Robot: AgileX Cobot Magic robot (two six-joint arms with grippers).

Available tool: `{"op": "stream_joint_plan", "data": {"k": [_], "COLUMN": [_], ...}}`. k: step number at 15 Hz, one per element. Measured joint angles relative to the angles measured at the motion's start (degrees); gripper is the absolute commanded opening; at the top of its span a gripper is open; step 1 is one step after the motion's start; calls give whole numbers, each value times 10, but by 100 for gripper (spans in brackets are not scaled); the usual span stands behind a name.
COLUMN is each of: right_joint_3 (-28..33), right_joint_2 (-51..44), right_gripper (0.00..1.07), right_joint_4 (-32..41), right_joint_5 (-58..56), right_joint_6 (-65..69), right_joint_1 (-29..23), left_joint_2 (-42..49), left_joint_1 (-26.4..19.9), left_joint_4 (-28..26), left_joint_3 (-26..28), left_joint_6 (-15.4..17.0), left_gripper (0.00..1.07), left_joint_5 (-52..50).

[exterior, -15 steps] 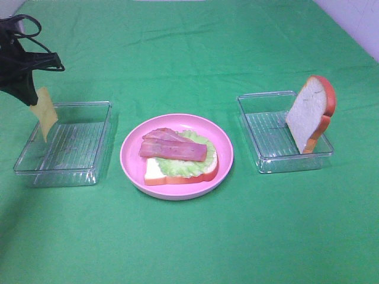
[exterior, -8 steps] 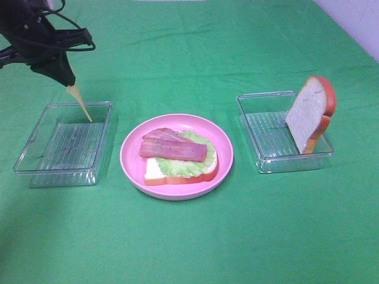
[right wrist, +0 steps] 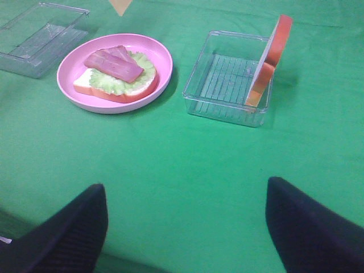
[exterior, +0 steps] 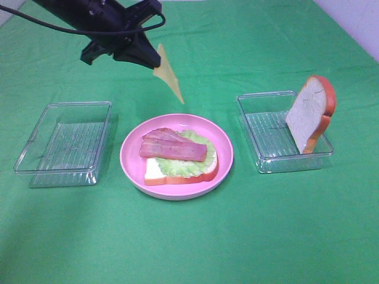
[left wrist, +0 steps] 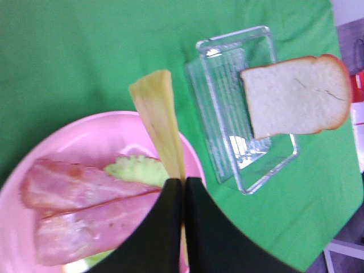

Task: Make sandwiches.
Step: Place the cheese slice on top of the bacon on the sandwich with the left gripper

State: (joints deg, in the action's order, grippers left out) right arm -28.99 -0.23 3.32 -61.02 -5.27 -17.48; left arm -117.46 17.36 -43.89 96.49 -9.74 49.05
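Note:
A pink plate [exterior: 133, 148] in the middle holds a bread slice [exterior: 155, 172] with orange-red crust, pale green lettuce [exterior: 189, 165] and reddish-pink bacon strips [exterior: 173, 149]. My left gripper [exterior: 149, 57] is shut on a yellow cheese square [exterior: 168, 75] and holds it in the air behind the plate. The left wrist view shows the cheese [left wrist: 159, 122] hanging over the plate's far rim. A second bread slice [exterior: 309, 113] leans upright in the right clear tray [exterior: 265, 161]. My right gripper [right wrist: 182, 219] is open over the cloth, far from the plate.
A clear tray [exterior: 35, 171] with nothing in it stands left of the plate. Green cloth [exterior: 237, 236] covers the whole table. A pale wall edge [exterior: 355, 18] shows at the back right.
My left gripper has carried the cheese up out of the left tray and to the right, to a spot behind the plate. Nothing else has moved.

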Motion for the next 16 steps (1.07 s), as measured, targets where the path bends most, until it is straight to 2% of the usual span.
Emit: {"op": "stream_joint_plan", "data": {"k": [2,3,7,9,10,14,16], "right_joint_3": [0,0,0,0,0,0,0], "right_joint_2": [0,0,0,0,0,0,0], "right_gripper": [71,71,71,71,71,71,71], "right_joint_4": [0,0,0,0,0,0,0], "right_joint_5": [0,0,0,0,0,0,0], "right_joint_6": [0,0,0,0,0,0,0], "right_joint_1": [0,0,0,0,0,0,0], "left_joint_2": [-30,-42,-75,-84,-85,-85,-85], "left_joint_1": [37,50,80,81,81,80,80], "left_joint_4": [-57,-64,-60,-34,21,109,130], "left_joint_3": [1,1,1,1,1,1,1], "left_joint_6": [-30,-35,-41,-41,-19,43,56], "left_gripper": [0,0,0,0,0,0,0], "left_joint_5": [-2,-3,-2,6,16,19,30]}}
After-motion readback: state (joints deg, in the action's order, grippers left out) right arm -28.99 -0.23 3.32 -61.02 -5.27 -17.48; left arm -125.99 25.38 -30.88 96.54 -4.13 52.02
